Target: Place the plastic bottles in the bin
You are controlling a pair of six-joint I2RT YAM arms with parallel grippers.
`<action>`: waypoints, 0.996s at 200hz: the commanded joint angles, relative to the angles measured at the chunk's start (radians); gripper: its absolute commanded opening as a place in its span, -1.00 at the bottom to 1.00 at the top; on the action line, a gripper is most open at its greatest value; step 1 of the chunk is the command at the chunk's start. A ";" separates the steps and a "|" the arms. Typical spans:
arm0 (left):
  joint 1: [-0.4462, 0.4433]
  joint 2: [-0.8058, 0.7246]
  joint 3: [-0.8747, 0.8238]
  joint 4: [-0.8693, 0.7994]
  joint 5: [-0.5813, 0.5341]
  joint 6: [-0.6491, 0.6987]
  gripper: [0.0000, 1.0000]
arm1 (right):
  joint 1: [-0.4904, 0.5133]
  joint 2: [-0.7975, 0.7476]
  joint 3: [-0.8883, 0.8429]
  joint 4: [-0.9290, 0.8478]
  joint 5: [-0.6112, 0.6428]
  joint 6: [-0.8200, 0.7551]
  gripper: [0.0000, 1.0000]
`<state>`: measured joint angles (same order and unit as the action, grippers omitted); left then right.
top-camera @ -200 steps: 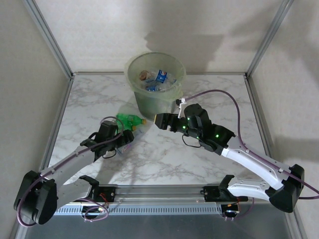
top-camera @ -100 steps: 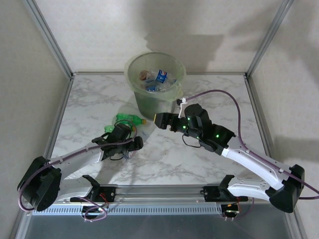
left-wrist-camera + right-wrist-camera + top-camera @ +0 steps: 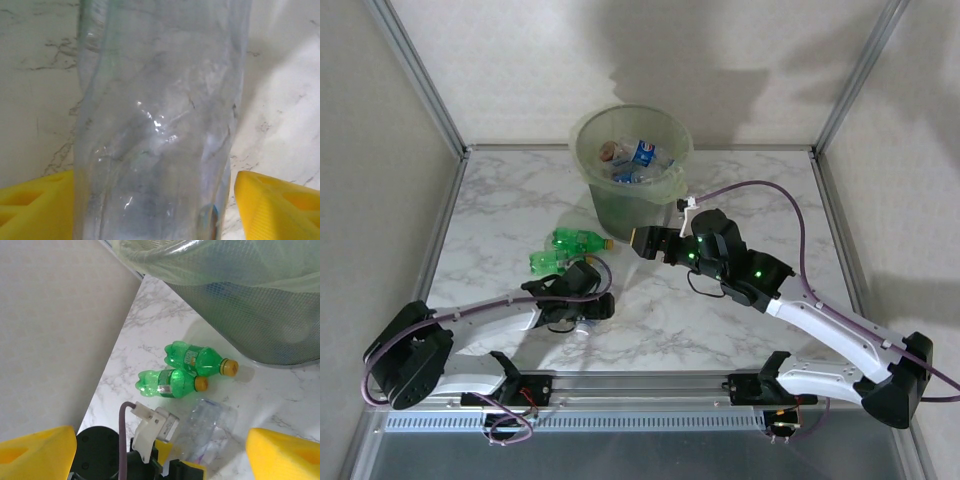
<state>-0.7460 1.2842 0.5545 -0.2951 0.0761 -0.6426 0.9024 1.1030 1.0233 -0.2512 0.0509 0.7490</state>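
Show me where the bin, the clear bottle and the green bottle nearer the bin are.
bin point(image 3: 620, 205): top external view, on its outer wall below the rim.
clear bottle point(image 3: 160, 130): left wrist view, on the middle of its body.
green bottle nearer the bin point(image 3: 192, 357): right wrist view, on its labelled body.

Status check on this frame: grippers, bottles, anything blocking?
Left gripper astride clear bottle on the table, grip unconfirmed. Right gripper open, empty, beside bin. Two green bottles lying loose. Nothing in the way.
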 commanded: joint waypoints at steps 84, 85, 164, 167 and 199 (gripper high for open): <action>-0.010 0.003 0.059 -0.051 -0.104 0.020 0.27 | -0.069 -0.048 0.005 -0.062 0.035 0.071 0.70; -0.010 0.004 0.059 -0.051 -0.104 0.020 0.27 | -0.069 -0.049 0.005 -0.062 0.034 0.071 0.70; -0.010 -0.029 0.080 -0.065 -0.131 0.038 0.01 | -0.098 -0.068 -0.020 -0.045 -0.012 0.099 0.71; -0.010 -0.031 0.083 -0.070 -0.133 0.039 0.00 | -0.100 -0.069 -0.019 -0.045 -0.014 0.101 0.71; -0.016 -0.064 0.119 -0.095 -0.141 0.050 -0.05 | -0.115 -0.088 -0.014 -0.046 -0.034 0.105 0.73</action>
<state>-0.7494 1.2648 0.6231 -0.3462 -0.0242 -0.6170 0.8013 1.0431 1.0180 -0.3035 0.0433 0.8387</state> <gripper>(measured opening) 0.489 0.860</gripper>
